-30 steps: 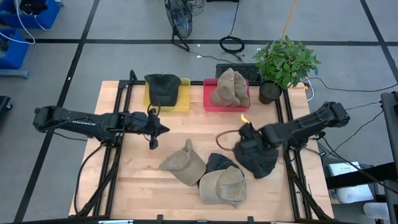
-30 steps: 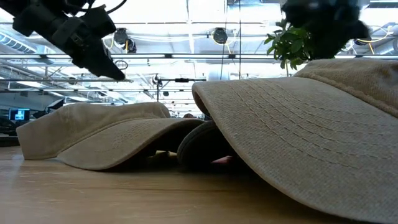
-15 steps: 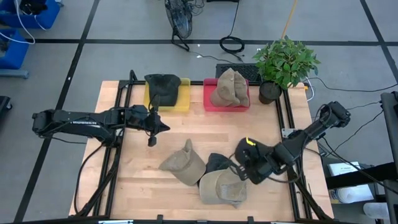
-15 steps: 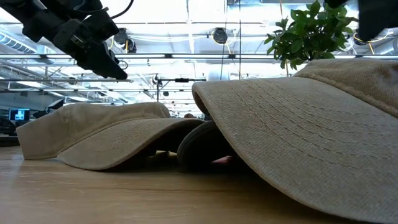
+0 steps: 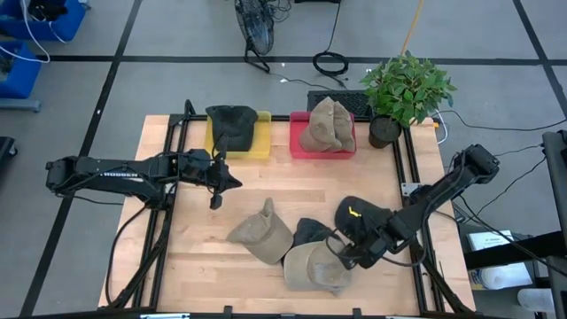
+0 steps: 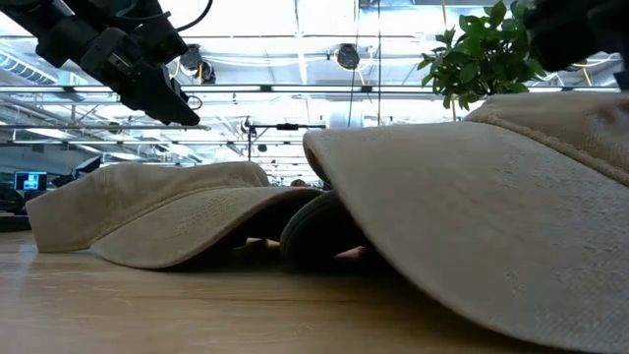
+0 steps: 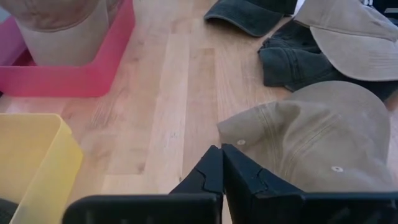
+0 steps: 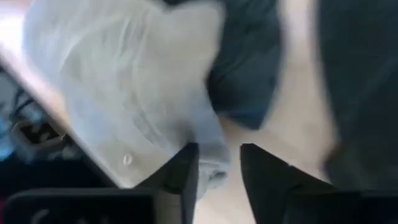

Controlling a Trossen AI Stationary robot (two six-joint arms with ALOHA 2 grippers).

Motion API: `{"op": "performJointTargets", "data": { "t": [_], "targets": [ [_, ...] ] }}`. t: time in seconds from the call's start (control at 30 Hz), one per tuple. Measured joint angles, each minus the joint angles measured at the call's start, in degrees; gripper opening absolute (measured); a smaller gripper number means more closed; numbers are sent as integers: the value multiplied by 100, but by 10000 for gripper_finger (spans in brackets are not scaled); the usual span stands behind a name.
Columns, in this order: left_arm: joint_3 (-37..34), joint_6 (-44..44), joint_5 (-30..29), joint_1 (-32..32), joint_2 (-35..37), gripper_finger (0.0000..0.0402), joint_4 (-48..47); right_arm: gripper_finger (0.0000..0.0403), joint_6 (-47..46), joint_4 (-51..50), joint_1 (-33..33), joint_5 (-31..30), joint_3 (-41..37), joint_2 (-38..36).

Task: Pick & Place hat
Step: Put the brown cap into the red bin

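Note:
Several hats lie loose on the table: a tan hat (image 5: 261, 232), a dark one (image 5: 310, 230), a tan hat at the near edge (image 5: 317, 268) and a dark hat with a yellow mark (image 5: 361, 217). My right gripper (image 5: 342, 254) (image 8: 219, 167) is open, low at the near tan hat (image 8: 124, 93), whose edge reaches between the fingers. My left gripper (image 5: 219, 180) (image 7: 221, 163) is shut and hangs above the table's left half, clear of the hats. In the low view it shows at upper left (image 6: 162, 88). My right gripper has its two fingers on either side of the near tan hat's edge (image 8: 213, 160), coming slanting from the table's right. The view is blurred, and I cannot tell whether the fingers touch the hat. The hat lies on the table.
At the far edge, a yellow bin (image 5: 257, 142) holds a dark hat (image 5: 230, 124) and a red bin (image 5: 297, 149) holds tan hats (image 5: 326, 124). A potted plant (image 5: 406, 89) stands at the far right corner. Bare wood lies between the bins and the loose hats.
My right gripper has swung from over the dark hat with the yellow mark toward the near edge and down to the near tan hat. That dark hat now lies by itself on the table. My left gripper has not moved.

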State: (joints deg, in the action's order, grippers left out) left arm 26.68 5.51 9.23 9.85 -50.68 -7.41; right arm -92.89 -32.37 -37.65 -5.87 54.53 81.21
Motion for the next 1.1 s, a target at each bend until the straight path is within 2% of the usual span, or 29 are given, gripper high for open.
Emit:
{"op": "performJointTargets", "data": {
  "t": [0.23,0.4,0.6,0.77,0.93,1.1],
  "targets": [
    [2,-176,-2,0,0,9,-1,194,961,1325,3,149,-587,-2],
    [2,-404,-28,0,0,7,57,234,1126,2252,14,172,-1072,-2],
    [4,-480,-176,1,-1,4,243,266,1130,3358,14,812,-1507,0],
    [4,-605,-181,43,-2,9,476,285,1333,4171,9,1259,-1737,0],
    [4,-649,-240,156,-2,5,639,286,1589,4407,9,1808,-1765,0],
    [4,-757,-406,240,-2,5,803,276,1533,4424,7,1536,-1765,0]
  ]
}}
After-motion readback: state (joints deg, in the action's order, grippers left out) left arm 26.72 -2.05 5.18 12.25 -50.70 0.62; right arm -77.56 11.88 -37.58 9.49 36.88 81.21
